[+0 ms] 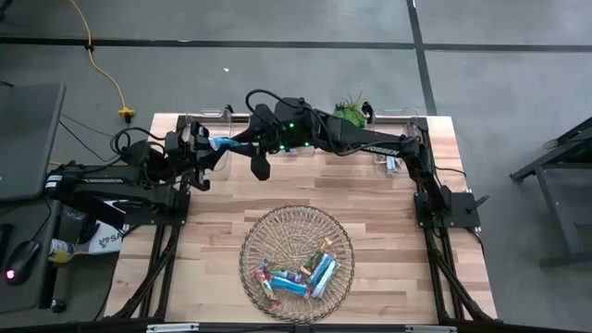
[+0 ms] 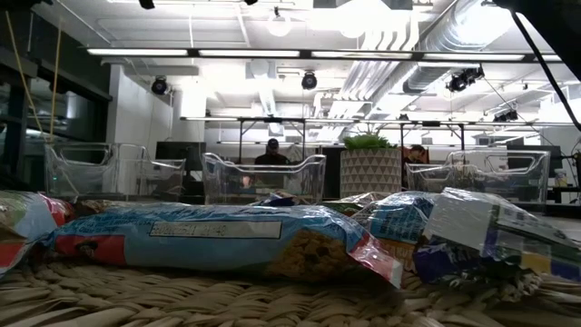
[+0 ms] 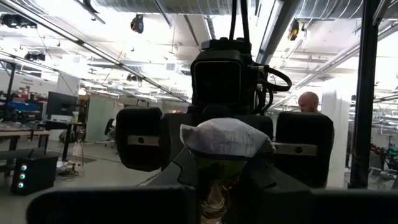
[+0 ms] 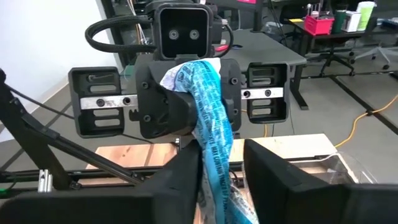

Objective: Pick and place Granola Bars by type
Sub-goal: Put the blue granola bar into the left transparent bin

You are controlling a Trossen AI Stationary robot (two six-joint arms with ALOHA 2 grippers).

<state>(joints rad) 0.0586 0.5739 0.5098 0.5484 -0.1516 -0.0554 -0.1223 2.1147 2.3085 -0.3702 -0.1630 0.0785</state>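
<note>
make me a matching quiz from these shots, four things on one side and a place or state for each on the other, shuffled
Things:
1. blue granola bar
2. wire basket
3. potted plant
4. right pincer

Places or states:
a. at the table's top edge in the high view
b. in the table's lower half in the high view, several bars inside
c. open, a finger on either side of the blue bar
d. gripped by the left pincer

Pairs: 1-d, 2-b, 3-a, 4-c
</note>
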